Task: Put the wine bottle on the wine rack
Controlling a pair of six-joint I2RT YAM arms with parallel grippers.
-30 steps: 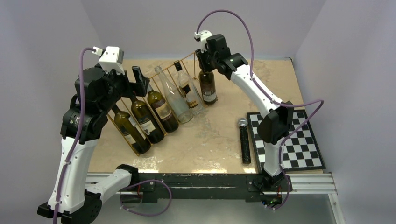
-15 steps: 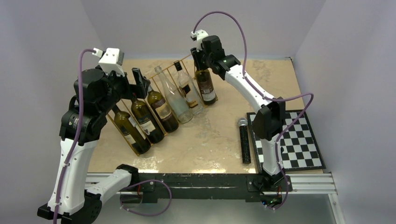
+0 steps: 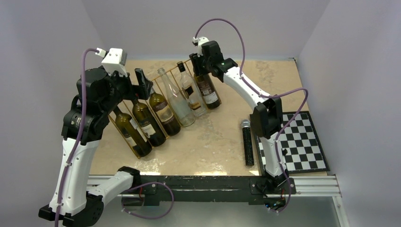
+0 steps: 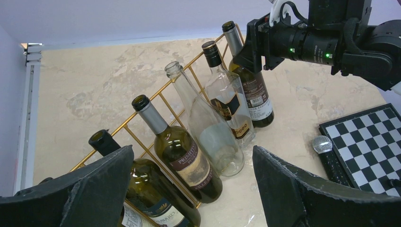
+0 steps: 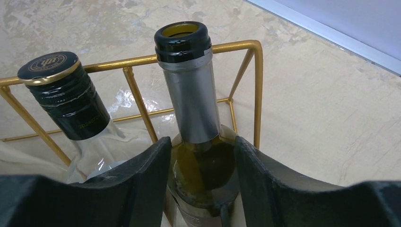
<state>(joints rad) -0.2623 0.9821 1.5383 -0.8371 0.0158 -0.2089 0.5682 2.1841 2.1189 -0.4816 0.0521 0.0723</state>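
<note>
- One gold wine rack (image 5: 137, 59), slanted, on the far left part of the table (image 3: 222, 137).
- One chessboard (image 3: 295, 142) at the near right corner.
- Six bottles in the rack, with the wine bottle (image 3: 208, 90) in the end slot by the far edge, leaning back now, not straight up as before.
- One microphone (image 3: 248, 144) along the chessboard's left edge.
- Right gripper (image 3: 200, 65) hugging that bottle's shoulder; cannot tell if squeezing.
- Left gripper (image 4: 192, 156) spread wide, holding nothing.
</note>
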